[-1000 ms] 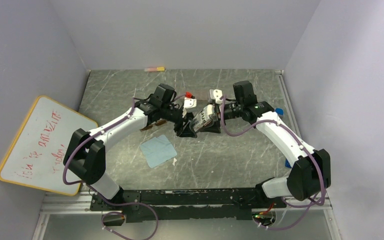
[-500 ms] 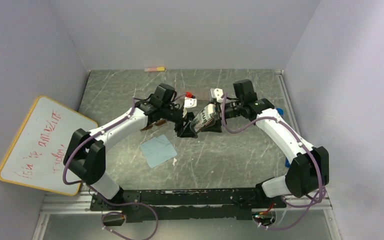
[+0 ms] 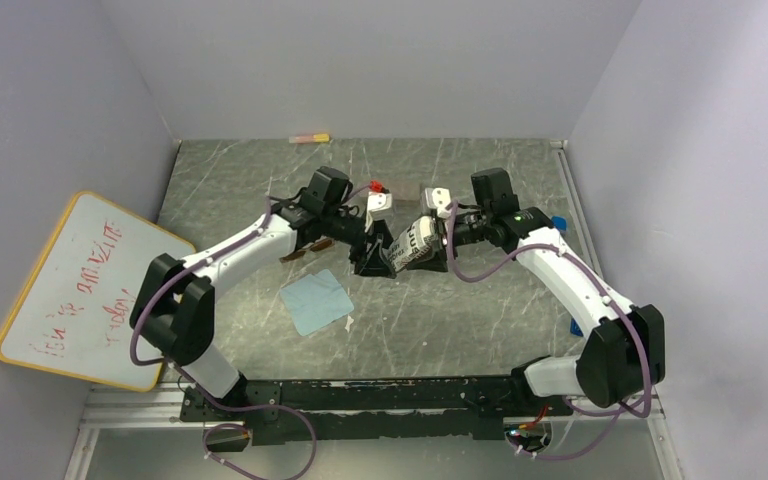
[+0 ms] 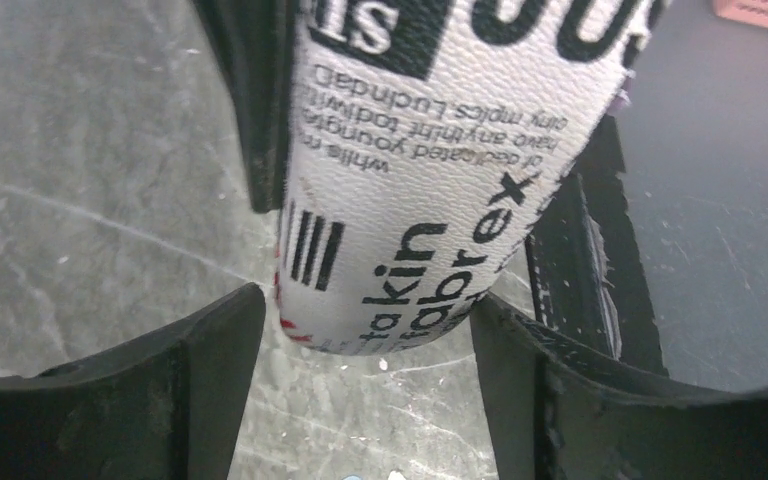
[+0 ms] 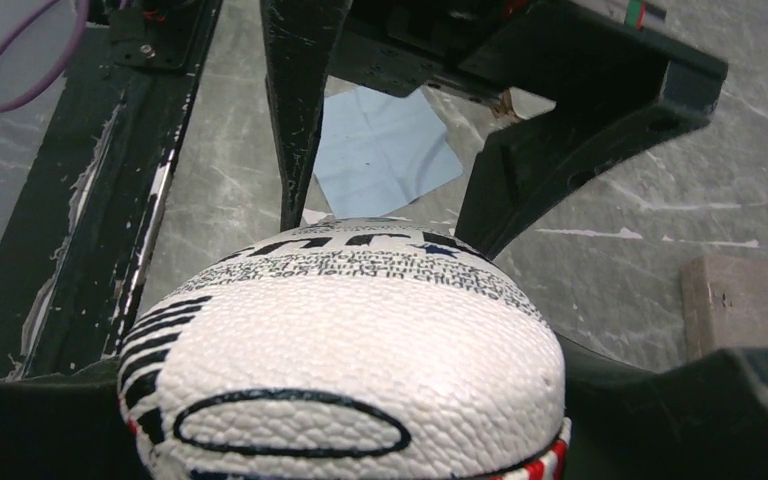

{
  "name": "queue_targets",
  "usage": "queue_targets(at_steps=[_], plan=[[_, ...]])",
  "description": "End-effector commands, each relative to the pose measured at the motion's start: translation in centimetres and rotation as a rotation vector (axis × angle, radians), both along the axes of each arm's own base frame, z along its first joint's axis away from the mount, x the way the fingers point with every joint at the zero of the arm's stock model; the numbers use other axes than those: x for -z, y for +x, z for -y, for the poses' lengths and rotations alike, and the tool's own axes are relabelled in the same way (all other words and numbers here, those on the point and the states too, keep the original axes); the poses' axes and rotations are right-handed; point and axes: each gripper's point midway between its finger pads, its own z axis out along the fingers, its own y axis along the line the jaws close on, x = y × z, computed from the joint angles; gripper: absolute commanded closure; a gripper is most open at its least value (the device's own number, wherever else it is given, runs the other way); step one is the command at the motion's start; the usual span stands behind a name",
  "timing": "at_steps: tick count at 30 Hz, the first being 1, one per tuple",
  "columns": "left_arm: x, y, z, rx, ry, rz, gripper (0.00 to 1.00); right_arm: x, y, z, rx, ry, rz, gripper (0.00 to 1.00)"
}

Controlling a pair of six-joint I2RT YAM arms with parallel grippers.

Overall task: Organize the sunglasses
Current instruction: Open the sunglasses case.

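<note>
Hard to make out the sunglasses (image 3: 300,252) — only a brown sliver on the worktop (image 3: 460,320), tucked under the left arm (image 3: 250,245). Right jaws clamped on a printed case (image 3: 415,241), held mid-worktop. Left jaws wide, straddling its other end — gap showing on one side. Near the arm, a blue cloth (image 3: 317,301); whiteboard (image 3: 80,290) propped far left.
</note>
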Motion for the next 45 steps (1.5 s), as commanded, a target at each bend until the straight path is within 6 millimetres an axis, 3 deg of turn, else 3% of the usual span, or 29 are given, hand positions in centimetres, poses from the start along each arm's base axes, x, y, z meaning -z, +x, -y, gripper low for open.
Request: queue_targets(at_steps=[1, 4, 8, 20, 24, 27, 34, 39, 41, 43, 45], plan=[[-3.7, 3.8, -0.4, -0.213, -0.047, 0.169, 0.14, -0.6, 0.7, -0.2, 0.023, 0.015, -0.007, 0.89], [-5.2, 5.2, -1.3, -0.314, -0.046, 0.249, 0.04, -0.3, 0.9, -0.5, 0.018, 0.009, -0.054, 0.89], [-6.0, 5.2, -1.4, -0.309, -0.044, 0.275, 0.04, -0.1, 1.6, -0.7, 0.05, 0.005, -0.113, 0.89], [-3.8, 2.7, 0.3, -0.155, 0.011, 0.23, 0.04, -0.7, 1.9, -0.9, 0.08, 0.028, -0.134, 0.89], [-4.1, 2.0, 0.5, -0.117, -0.003, 0.216, 0.04, -0.6, 2.1, -0.9, 0.091, 0.027, -0.125, 0.89], [-4.5, 1.8, 0.6, -0.115, -0.019, 0.221, 0.04, -0.5, 1.9, -0.9, 0.079, 0.022, -0.137, 0.9], [-2.7, 2.3, 1.3, -0.122, 0.027, 0.201, 0.04, -1.1, 1.4, -1.0, 0.057, 0.044, -0.131, 0.9], [-2.7, 2.1, 1.6, -0.117, 0.024, 0.205, 0.04, -1.2, 1.1, -1.0, 0.044, 0.046, -0.128, 0.9], [-2.8, 2.0, 1.6, -0.113, 0.022, 0.203, 0.13, -1.1, 1.0, -1.0, 0.036, 0.043, -0.13, 0.9], [-2.9, 1.8, 1.6, -0.104, 0.016, 0.202, 0.34, -0.9, 0.9, -0.9, 0.023, 0.038, -0.111, 0.91], [-3.2, 1.3, 1.6, -0.083, 0.004, 0.197, 0.46, -0.6, 0.8, -0.7, 0.007, 0.027, -0.081, 0.92]])
